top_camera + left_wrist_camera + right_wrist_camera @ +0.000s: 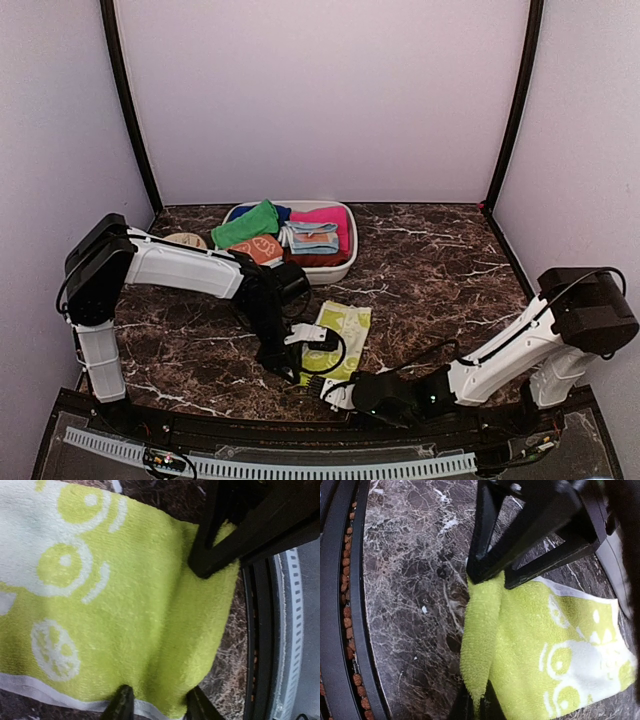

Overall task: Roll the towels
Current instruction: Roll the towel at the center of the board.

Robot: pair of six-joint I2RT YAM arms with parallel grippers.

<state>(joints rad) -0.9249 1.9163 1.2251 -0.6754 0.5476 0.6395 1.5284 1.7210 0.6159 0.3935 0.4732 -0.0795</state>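
The cream-white towel with yellow-green printed shapes (340, 333) lies flat on the marble table, with its near edge lifted into a fold. My left gripper (292, 372) is opening on the fold at one end; in the left wrist view (160, 707) the towel (125, 605) bunches between the fingers. My right gripper (326, 387) is shut on the fold's other end, seen in the right wrist view (477, 710) pinching the ridge of the towel (540, 645). The plain green towel (245, 222) lies in the basket.
A white basket (343, 270) at the back holds an orange patterned cloth (258, 248), a pink cloth (325, 216) and a blue folded cloth (315, 240). A round wooden object (185, 240) lies left of it. The table's black front rail (300, 440) runs close in front of both grippers.
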